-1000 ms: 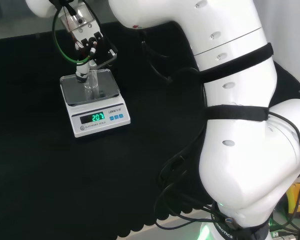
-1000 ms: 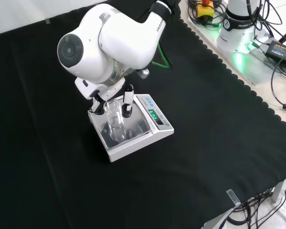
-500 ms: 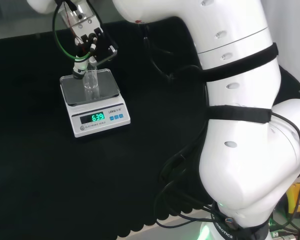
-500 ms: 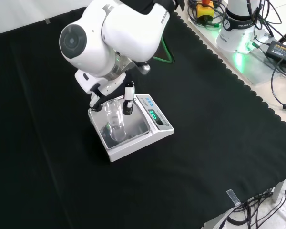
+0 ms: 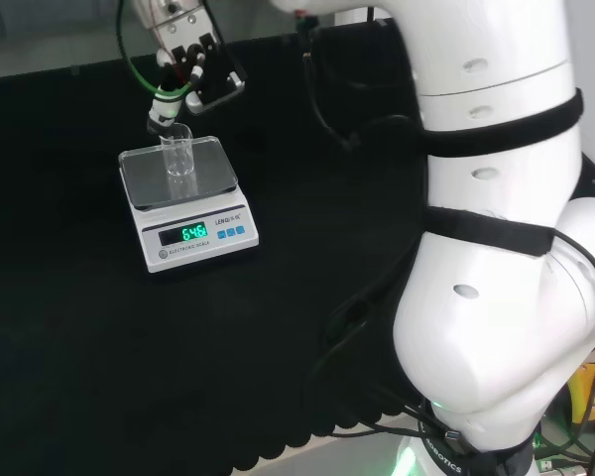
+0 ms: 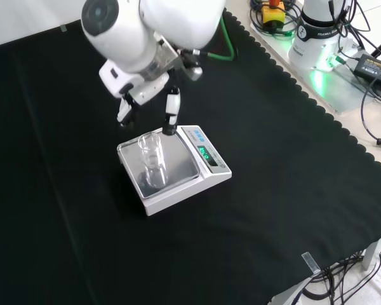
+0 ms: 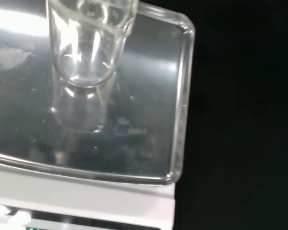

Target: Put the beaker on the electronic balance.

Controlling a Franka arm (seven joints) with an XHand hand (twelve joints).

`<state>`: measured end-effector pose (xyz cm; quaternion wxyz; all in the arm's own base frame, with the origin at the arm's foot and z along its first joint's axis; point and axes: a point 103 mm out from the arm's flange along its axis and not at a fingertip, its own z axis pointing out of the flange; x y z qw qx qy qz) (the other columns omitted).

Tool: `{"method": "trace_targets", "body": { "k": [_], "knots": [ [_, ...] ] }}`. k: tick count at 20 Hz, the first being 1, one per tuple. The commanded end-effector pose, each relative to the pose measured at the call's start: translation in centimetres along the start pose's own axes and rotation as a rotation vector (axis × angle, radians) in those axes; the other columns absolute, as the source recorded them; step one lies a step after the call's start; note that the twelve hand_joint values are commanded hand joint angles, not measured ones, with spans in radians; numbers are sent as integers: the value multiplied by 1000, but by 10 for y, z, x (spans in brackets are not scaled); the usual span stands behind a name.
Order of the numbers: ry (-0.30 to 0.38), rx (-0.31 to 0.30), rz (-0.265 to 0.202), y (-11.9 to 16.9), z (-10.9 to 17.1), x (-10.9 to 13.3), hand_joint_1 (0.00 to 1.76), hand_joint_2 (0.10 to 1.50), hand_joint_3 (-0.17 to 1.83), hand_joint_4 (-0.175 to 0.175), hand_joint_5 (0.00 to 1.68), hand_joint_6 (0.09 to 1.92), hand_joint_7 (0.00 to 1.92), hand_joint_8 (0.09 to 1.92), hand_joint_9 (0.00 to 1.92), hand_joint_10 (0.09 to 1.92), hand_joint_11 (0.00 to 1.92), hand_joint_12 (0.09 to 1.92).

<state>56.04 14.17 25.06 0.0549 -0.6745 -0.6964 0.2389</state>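
1. Beaker (image 6: 151, 157) stands upright on the steel pan of the balance (image 6: 197, 180), a little toward the pan's far side in the head view, with nothing touching it.
2. The hand (image 6: 170, 109) hangs just above and beside the beaker's rim, holding nothing; the two fingers in sight point down, fairly straight, one on each side of the beaker's line in the front view.
3. The task looks essentially done, so the main risk is in the pull-away. A finger (image 5: 162, 111) close to the rim could catch the lip if the hand moves sideways before it has risen clear, and tip the light glass over.
4. A knock would also slide the beaker toward the pan's edge, since the smooth steel gives it little hold.
5. The green cable (image 5: 129, 59) looping near the hand could swing against the beaker if the wrist turns sharply.
6. The palm is in sight below the arm's big white link (image 6: 133, 32) in the front view, and near the top edge in the head view.
7. The beaker's clear wall is hard to follow. Whether it holds anything cannot be told, though the wrist view (image 7: 86, 52) hints at an empty bottom.
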Motion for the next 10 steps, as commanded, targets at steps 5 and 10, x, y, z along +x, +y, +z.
{"method": "trace_targets", "body": {
  "k": [5,10],
  "knots": [
    [102,-51,37,-63,4,-51,605,852,-125,-103,505,895,808,843,1258,87,1171,898],
    [126,-61,32,-76,11,-54,645,877,-115,-107,512,895,811,842,1262,87,1181,888]
  ]
}}
